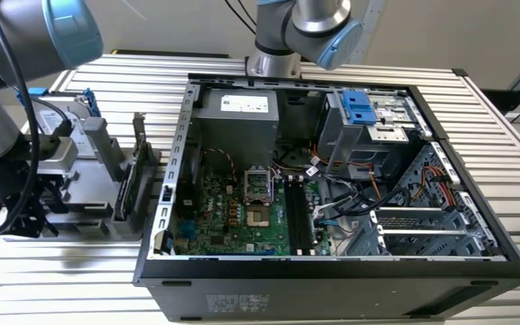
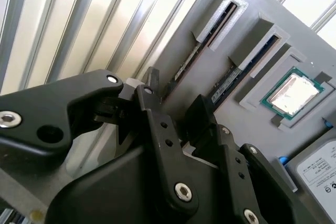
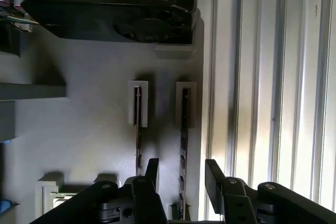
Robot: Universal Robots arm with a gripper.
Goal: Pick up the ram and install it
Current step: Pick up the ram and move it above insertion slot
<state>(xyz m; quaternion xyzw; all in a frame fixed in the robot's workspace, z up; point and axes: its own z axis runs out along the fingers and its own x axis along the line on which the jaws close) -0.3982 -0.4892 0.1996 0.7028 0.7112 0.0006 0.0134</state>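
Fingers (image 3: 212, 174) wide, straddling the ram (image 3: 184, 129). It stands on edge in the grey holder (image 3: 79, 140) slot, so I judge both faces pinchable.

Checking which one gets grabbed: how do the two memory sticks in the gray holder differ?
The outer stick stands between the open gripper's fingers; the inner stick stands outside them. The outer stick runs along the holder's edge by the slatted table; the inner stick is further in. Both stand on edge, parallel, in gray slots.
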